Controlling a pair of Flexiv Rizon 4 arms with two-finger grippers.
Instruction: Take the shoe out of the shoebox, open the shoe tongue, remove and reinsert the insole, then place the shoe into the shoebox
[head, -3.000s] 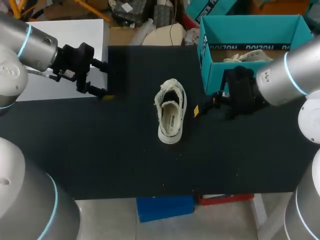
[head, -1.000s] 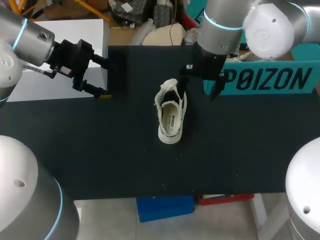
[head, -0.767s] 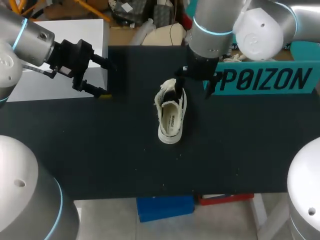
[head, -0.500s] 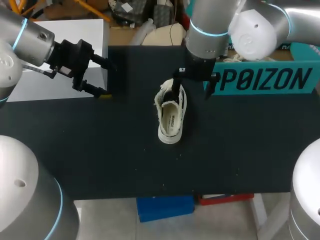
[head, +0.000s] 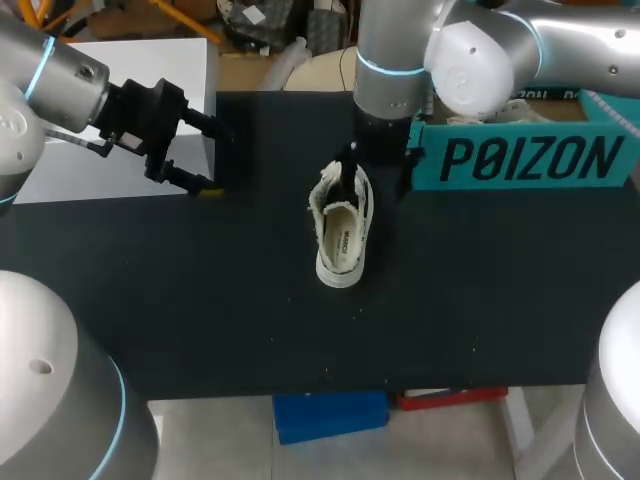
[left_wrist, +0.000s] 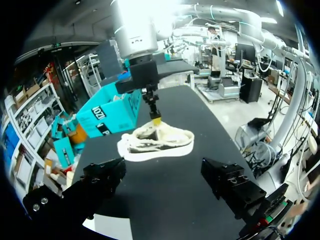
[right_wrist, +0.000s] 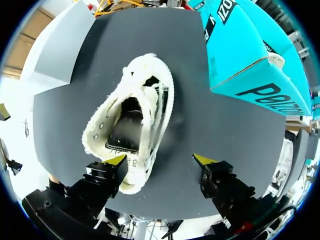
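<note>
Right arm comes in over the teal shoebox (head: 520, 160) and points straight down. The right gripper (right_wrist: 160, 160) is spread wide over the far end of the shoe (head: 340, 225), 1 tip at the shoe's edge, the other over bare mat. Shoe sits sole-down mid-table, outside the box, near its front wall. Left gripper (head: 205, 158) hangs wide open by the far-left edge, well apart. The front of the black table (head: 200, 300) is bare mat.

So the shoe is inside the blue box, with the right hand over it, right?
No, the shoe is not inside the box; it sits on the table beside it, as the head view shows. The right hand is over it.
</note>
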